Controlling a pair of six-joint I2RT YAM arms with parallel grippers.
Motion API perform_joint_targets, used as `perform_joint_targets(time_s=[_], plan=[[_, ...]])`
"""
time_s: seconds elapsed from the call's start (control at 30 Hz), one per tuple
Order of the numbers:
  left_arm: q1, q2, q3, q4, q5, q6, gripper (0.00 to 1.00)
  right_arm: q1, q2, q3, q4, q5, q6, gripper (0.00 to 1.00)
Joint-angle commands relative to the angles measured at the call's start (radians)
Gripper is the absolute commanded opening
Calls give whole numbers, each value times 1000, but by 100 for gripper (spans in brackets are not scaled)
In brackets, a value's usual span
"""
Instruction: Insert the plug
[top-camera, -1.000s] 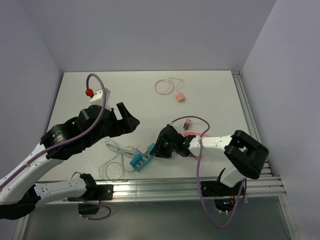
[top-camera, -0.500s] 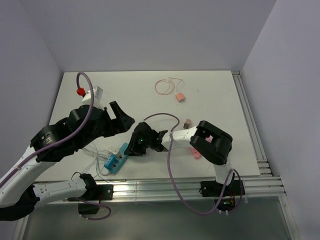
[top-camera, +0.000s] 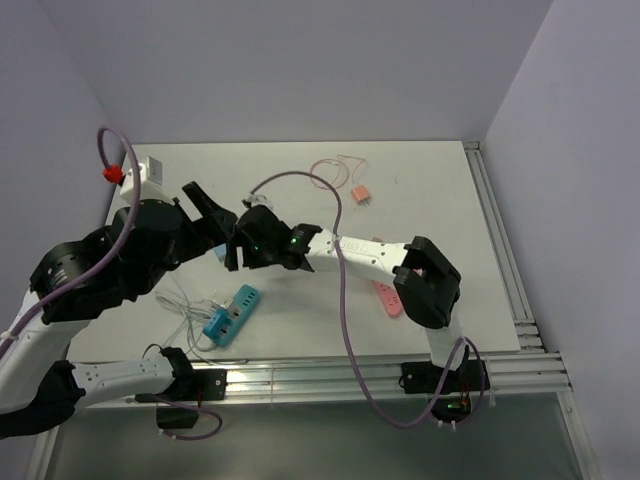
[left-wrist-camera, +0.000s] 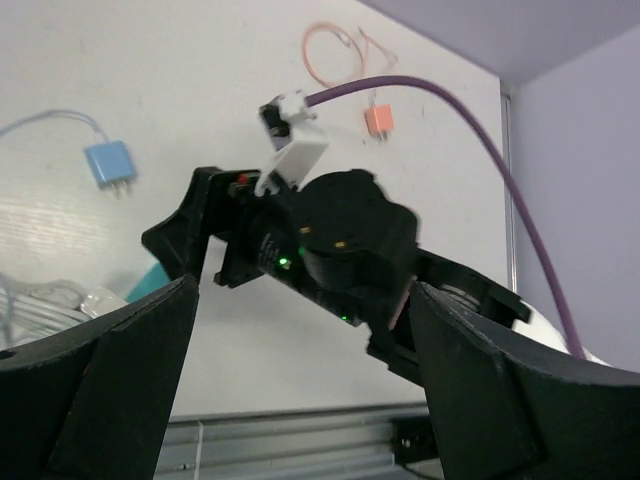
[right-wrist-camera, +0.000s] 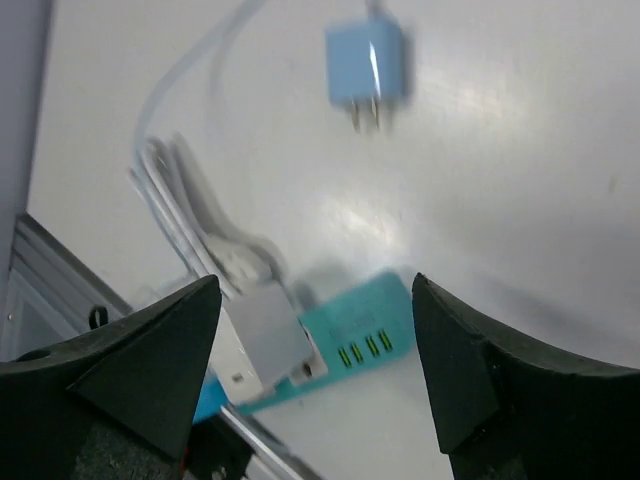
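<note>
A teal power strip lies near the table's front left, and a blue adapter is plugged into its near end. It also shows in the right wrist view. A small blue plug on a white cable lies flat beyond it and also shows in the left wrist view. My right gripper is open and empty, hovering above the strip and the plug. My left gripper is open and empty, raised just left of the right one.
A pink plug with a thin looped cable lies at the back centre. A pink object lies under the right arm. Coiled white cable lies left of the strip. A metal rail runs along the front edge.
My right arm has swept left across the table, pushing the power strip left, then moved back off it towards the blue plug. My left arm has lifted and pulled back to the left.
</note>
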Motion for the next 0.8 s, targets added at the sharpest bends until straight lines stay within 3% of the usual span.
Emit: perform_joint_targets(time_s=[0.0, 0.13, 0.23, 0.37, 0.77], plan=[[-3, -3, 57, -74, -158, -24, 91, -29, 48, 150, -77, 117, -259, 84], [-3, -63, -16, 22, -147, 12, 91, -72, 184, 344, -66, -20, -355, 82], [-3, -112, -50, 79, -138, 36, 95, -76, 319, 524, -160, -42, -423, 81], [-3, -126, -52, 92, -150, 52, 96, -74, 430, 644, -224, -43, -444, 80], [-3, -154, -136, 167, -138, 84, 96, -62, 513, 671, -171, -79, -448, 79]])
